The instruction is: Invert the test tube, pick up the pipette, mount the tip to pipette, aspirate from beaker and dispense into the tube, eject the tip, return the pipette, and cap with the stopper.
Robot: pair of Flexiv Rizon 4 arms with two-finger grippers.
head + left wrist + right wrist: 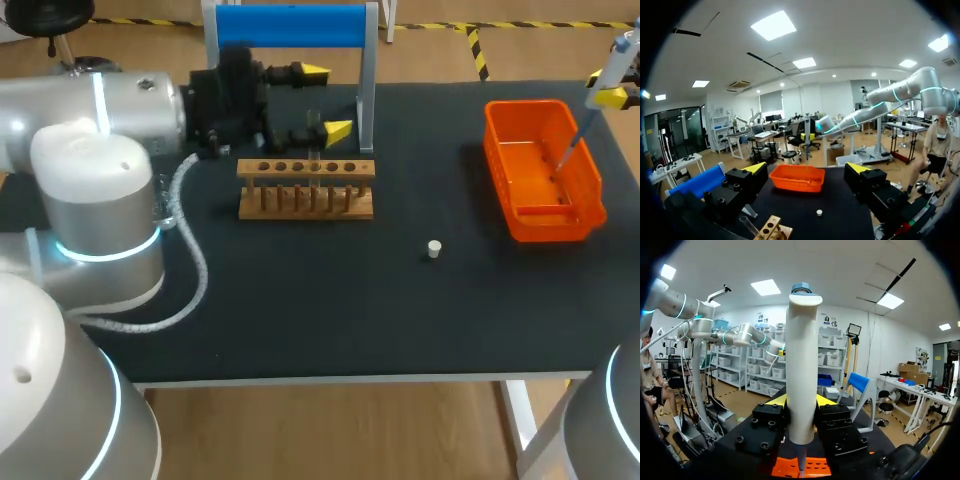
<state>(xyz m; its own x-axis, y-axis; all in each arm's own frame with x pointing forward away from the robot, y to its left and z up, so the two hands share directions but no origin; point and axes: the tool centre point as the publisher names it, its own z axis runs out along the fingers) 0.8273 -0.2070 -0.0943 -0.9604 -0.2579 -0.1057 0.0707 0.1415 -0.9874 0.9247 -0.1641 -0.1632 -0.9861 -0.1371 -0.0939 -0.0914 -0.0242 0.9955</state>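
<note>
My right gripper (pixel 612 88) is at the far right, shut on the white pipette (pixel 802 375), which stands upright between its fingers. The pipette's thin tip (pixel 566 155) points down into the orange bin (pixel 543 170). My left gripper (pixel 325 100) hangs open and holds nothing, just behind the wooden tube rack (pixel 305 187). A clear test tube (pixel 313 165) stands in the rack. The small white stopper (pixel 434 249) lies on the black mat to the right of the rack. In the left wrist view the rack (pixel 771 227) is under the gripper (pixel 807 170) and the stopper (pixel 819 213) ahead.
A blue-topped stand (pixel 290 25) rises at the back of the table behind my left gripper. The orange bin (pixel 797 178) sits near the right edge. A grey cable (pixel 195 265) loops over the mat at the left.
</note>
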